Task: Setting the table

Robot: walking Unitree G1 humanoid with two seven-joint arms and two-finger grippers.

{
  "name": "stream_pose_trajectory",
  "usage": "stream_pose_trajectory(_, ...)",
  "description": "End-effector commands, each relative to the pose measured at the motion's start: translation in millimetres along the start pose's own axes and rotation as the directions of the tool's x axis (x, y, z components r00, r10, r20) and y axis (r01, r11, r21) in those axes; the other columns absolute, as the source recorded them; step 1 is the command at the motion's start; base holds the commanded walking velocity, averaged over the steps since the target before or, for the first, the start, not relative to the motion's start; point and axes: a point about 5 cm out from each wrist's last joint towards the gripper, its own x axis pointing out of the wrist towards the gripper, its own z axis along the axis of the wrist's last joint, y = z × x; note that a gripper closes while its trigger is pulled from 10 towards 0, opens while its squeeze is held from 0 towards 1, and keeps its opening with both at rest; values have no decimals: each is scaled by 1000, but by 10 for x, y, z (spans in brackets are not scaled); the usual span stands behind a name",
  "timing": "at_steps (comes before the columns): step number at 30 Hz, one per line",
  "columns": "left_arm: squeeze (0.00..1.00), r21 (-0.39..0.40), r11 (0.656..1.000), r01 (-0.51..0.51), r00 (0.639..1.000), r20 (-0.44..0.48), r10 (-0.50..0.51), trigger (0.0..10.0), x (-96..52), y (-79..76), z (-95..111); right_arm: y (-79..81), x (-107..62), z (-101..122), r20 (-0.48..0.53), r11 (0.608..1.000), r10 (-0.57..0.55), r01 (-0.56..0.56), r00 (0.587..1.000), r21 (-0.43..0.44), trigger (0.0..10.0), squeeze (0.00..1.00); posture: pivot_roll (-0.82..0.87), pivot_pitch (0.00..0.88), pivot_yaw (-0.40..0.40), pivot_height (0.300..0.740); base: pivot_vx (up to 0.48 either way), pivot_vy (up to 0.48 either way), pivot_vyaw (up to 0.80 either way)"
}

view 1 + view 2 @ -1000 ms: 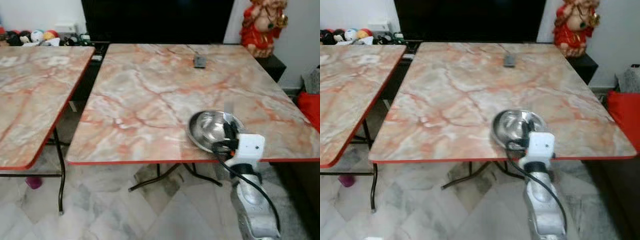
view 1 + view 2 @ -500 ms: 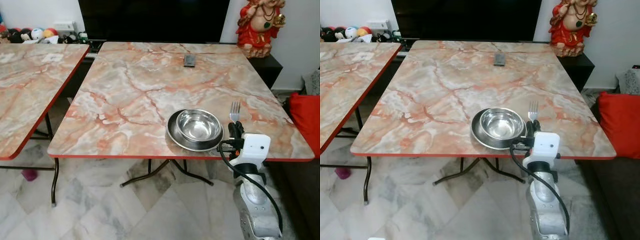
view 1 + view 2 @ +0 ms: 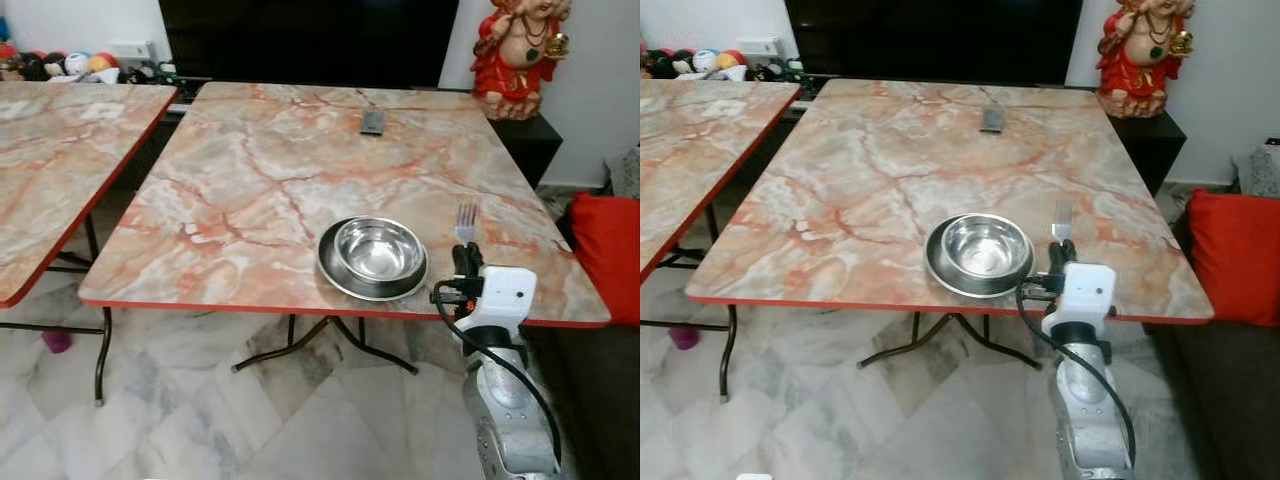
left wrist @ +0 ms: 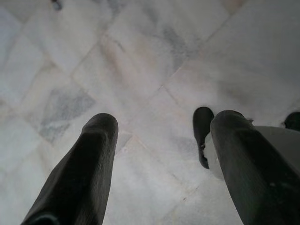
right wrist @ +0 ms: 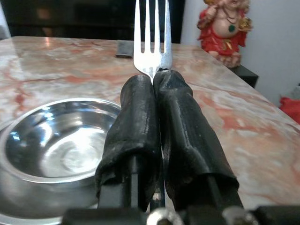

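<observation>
A steel bowl [image 3: 375,250] sits inside a steel plate [image 3: 338,283] near the front edge of the marble-patterned table [image 3: 290,170]. Just to the right of the plate, my right gripper [image 3: 464,256] is shut on a silver fork [image 3: 465,220], tines pointing away from me over the tabletop. In the right wrist view the fork [image 5: 151,35] sticks out between the pressed black fingers [image 5: 136,126], with the bowl [image 5: 51,140] beside them. My left gripper [image 4: 157,136] hangs open over the pale floor tiles.
A dark remote [image 3: 372,122] lies at the table's far side. A second marble table [image 3: 60,160] stands to the left. A red figurine [image 3: 520,50] sits on a dark cabinet at back right, and a red cushion [image 3: 608,250] is at the right.
The camera view has shifted and steadied from a blurred picture. The right gripper has moved beside the plate with the fork in it.
</observation>
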Motion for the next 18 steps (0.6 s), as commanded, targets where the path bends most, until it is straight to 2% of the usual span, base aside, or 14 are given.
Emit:
stream_pose_trajectory(1,0,-13,1000,-2,1000,-26,2,10000,-17,12,-63,-10,16,14,4,1000,-5,5,1000,-2,10000,0,-5,88,-20,740,0,0,0)
stream_pose_trajectory(4,0,-11,1000,-1,1000,-23,1,10000,-11,12,-47,-12,19,13,3,1000,-8,9,1000,-2,10000,0,-6,87,-19,740,0,301,0)
stream_pose_trajectory(8,0,7,1000,6,1000,-18,-6,10000,-9,4,-38,-20,21,8,0,1000,-16,16,1000,-4,10000,0,-6,87,-19,740,0,0,0)
stream_pose_trajectory(18,0,-6,1000,19,1000,-22,-19,10000,-15,-16,-56,-42,36,-2,-12,1000,-30,30,999,7,10000,0,-5,91,-20,740,0,0,0)
